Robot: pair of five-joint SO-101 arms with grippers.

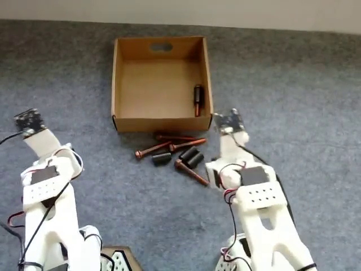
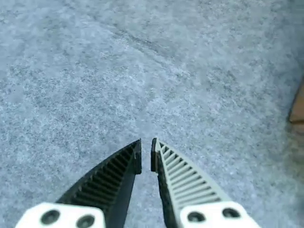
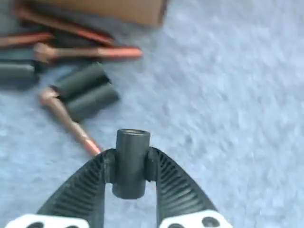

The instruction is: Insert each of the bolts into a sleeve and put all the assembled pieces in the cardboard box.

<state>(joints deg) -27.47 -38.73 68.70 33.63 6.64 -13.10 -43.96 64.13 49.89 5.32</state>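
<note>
The cardboard box (image 1: 161, 84) stands open at the back; one bolt-and-sleeve piece (image 1: 197, 100) lies by its right wall. Several copper bolts (image 1: 153, 149) and three black sleeves (image 1: 162, 158) lie loose on the carpet just in front of it. My right gripper (image 3: 130, 159) is shut on another black sleeve (image 3: 133, 142), held upright with its bore facing the camera, just right of the pile. One bolt (image 3: 69, 121) ends close to its finger, and two sleeves (image 3: 80, 80) lie side by side beyond. My left gripper (image 2: 146, 154) hangs over bare carpet far left, shut and holding nothing.
Grey carpet covers the whole table. A corner of the box (image 2: 298, 109) shows at the edge of the left wrist view. The left arm (image 1: 48, 186) and right arm (image 1: 256, 203) stand at the front, with open carpet between them.
</note>
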